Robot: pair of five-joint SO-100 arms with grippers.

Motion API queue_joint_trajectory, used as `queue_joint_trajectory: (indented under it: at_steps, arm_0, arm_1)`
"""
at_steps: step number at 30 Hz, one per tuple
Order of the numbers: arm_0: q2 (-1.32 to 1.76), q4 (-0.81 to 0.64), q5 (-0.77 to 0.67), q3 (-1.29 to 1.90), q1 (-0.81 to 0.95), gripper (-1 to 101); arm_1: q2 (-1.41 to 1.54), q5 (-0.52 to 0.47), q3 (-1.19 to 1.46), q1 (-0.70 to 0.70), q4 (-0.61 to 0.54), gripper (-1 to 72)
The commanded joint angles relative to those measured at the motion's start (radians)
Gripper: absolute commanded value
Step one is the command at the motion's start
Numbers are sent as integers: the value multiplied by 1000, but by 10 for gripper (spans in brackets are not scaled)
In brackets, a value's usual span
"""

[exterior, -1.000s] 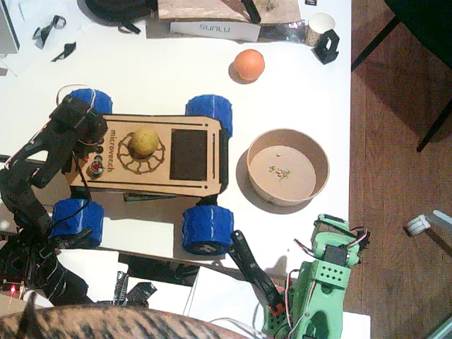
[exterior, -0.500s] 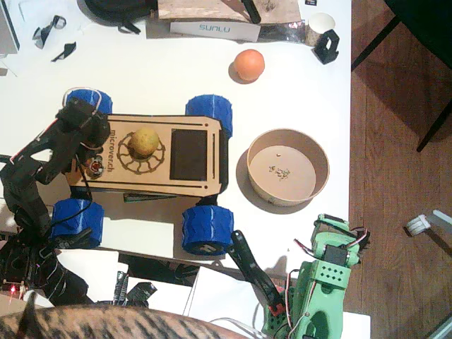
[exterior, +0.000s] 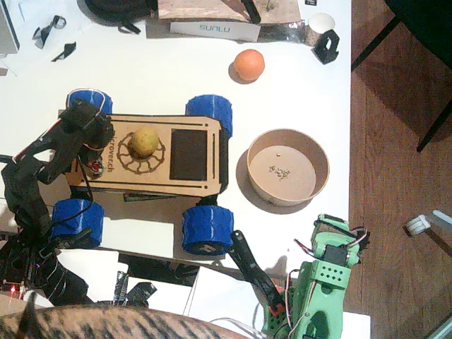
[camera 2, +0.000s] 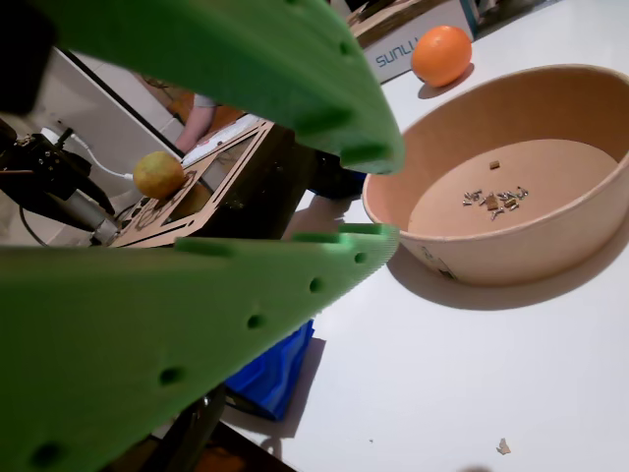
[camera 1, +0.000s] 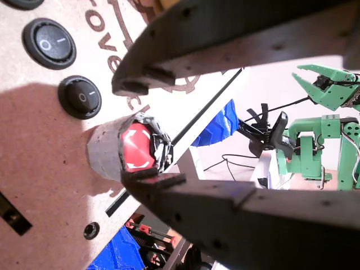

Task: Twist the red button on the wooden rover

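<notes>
The wooden rover [exterior: 191,127] stands left of the table's middle on blue wheels. Its red button [exterior: 95,167] sits at the deck's left end. My black left gripper [exterior: 94,152] reaches down over that end. In a wrist view the red button [camera 1: 138,149] lies between the two black fingers of the left gripper [camera 1: 140,132]. The jaws stand apart, the lower fingertip [camera 1: 154,181] right at the button's edge. My green right gripper [exterior: 330,229] rests at the table's near right edge, jaws a little apart with nothing in them.
A yellow fruit [exterior: 144,141] sits in the rover's gear ring. Two black round buttons [camera 1: 80,97] lie beside the red one. A tan bowl [exterior: 325,169] stands right of the rover, an orange ball [exterior: 248,64] behind it. A brown, black-striped surface shows at the bottom edge.
My left arm has shifted a little to the right over the rover's left end. The right arm has not moved.
</notes>
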Motion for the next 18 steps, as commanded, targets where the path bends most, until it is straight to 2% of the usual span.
queue_joint_trajectory:
  at_steps: [1, 18]
  arm_0:
    - [-5, 6, -5, -28, 14, 163]
    - [34, 8, -9, -34, 41, 160]
  arm_1:
    - [0, 6, -3, 8, -5, 33]
    - [0, 6, -3, 8, -5, 33]
